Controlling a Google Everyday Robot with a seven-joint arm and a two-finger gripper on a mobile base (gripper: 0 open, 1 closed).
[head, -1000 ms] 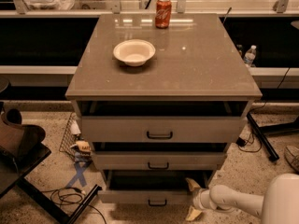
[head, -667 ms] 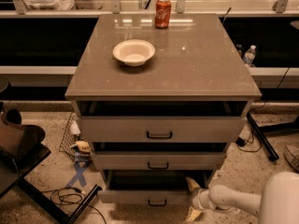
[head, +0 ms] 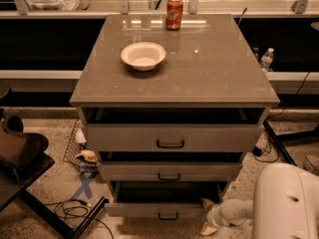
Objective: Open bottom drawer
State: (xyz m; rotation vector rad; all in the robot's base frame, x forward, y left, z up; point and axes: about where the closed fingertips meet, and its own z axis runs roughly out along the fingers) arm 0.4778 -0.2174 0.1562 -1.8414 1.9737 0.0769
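The bottom drawer (head: 149,210) is the lowest, narrowest grey-beige front on the cabinet, with a small black bar handle (head: 168,216). It stands pulled out, with a dark gap above its front. My gripper (head: 208,216) is at the drawer's right front corner, low near the floor, on the end of my white arm (head: 239,212). One tan fingertip (head: 207,203) is by the drawer's corner and the other (head: 208,229) is lower.
The middle drawer (head: 169,172) and top drawer (head: 169,138) are also pulled out. A white bowl (head: 143,55) and a red can (head: 174,13) sit on the cabinet top (head: 209,68). Cables (head: 75,210) and a dark stand (head: 25,158) lie left; my white body (head: 286,203) is right.
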